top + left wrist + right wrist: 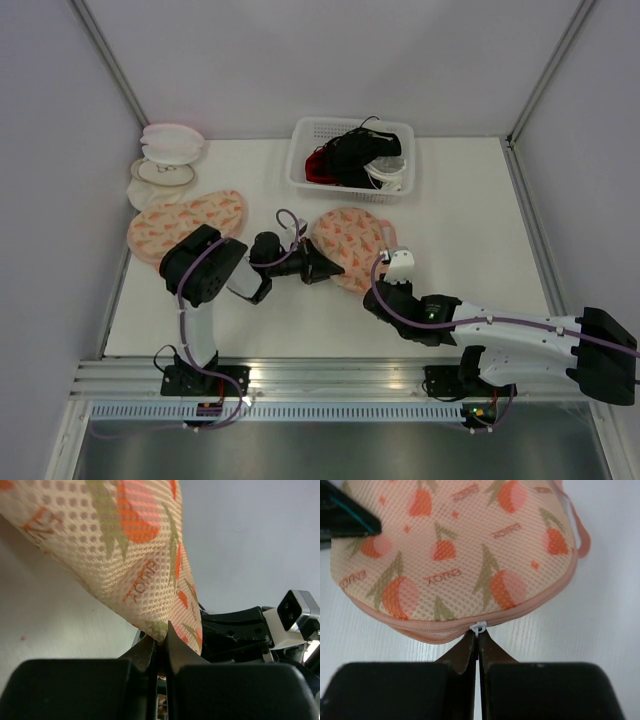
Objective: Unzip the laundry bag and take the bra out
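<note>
Finds the laundry bag point(348, 243) in the middle of the bench point(470, 260), zipped shut just in front of the white basket point(299, 178), with the left gripper point(161, 642) jaws clenched on its mesh edge and the right gripper point(479, 639) jaws pinching the white zipper pull point(479, 627) at its near seam.

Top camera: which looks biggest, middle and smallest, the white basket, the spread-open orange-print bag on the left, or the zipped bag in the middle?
White basket and spread-open bag: about alike, can't rank them; an arm hides part of the bag.
Then the zipped bag, smallest.
</note>
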{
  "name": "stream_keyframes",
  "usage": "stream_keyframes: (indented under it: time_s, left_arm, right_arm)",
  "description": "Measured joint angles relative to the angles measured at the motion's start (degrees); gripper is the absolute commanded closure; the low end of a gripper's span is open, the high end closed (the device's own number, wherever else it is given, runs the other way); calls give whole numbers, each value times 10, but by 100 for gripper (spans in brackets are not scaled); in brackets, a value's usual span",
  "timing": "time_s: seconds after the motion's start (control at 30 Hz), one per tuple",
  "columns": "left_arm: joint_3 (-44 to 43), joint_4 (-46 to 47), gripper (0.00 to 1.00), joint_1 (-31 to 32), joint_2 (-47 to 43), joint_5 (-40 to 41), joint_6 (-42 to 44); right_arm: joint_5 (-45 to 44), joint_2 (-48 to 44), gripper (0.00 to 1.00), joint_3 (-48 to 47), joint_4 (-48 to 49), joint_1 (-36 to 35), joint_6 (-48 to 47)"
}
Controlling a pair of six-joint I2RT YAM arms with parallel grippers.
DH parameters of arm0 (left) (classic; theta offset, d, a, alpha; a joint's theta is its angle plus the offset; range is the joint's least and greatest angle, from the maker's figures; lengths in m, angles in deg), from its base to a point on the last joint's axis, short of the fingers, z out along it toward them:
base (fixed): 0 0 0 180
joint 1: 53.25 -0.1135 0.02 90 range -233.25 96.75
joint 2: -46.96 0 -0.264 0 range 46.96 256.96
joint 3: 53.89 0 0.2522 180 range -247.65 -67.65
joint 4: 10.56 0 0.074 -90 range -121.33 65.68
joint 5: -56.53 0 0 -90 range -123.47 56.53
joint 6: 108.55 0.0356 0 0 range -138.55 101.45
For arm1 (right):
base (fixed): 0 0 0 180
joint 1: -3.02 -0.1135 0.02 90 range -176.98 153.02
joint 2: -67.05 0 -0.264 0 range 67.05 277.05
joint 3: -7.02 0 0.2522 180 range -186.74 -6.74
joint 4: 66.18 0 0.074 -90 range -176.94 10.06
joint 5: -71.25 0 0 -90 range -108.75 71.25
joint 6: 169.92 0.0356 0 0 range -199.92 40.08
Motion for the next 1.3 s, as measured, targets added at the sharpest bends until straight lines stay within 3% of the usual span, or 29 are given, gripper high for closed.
stream_keyframes:
  time_s: [0.03, 0.07, 0.13, 0.17, 0.27, 0.5, 0.63, 0.87, 1.1, 1.3]
  left_arm:
    - [-14, -12, 86, -1, -2, -8, 15]
    - [-32, -31, 59, -2, -7, -18, 34]
    - [-54, -57, 36, -3, -17, -29, 60]
    - [-61, -72, 14, -3, -26, -33, 72]
    - [-59, -132, 0, 0, -77, -26, 98]
    - [14, -327, 0, 59, -288, 100, 138]
    - [60, -388, 0, 102, -354, 157, 137]
    - [114, -414, 0, 115, -347, 223, 115]
    - [126, -389, 0, 118, -335, 266, 79]
    - [128, -382, 0, 137, -375, 311, 58]
  right_arm:
    - [9, -6, 100, 6, 8, 0, -7]
    - [18, -9, 100, 12, 17, 0, -15]
    - [35, -9, 100, 20, 32, 0, -27]
    - [44, -7, 99, 23, 41, 0, -31]
    - [64, 9, 100, 23, 69, 0, -38]
    - [109, 66, 100, 23, 144, 0, -58]
    - [145, 72, 100, 29, 214, 1, -77]
    - [190, 71, 100, 43, 303, 1, -96]
    - [221, 71, 100, 53, 321, 3, -108]
    - [232, 70, 99, 61, 329, 3, -110]
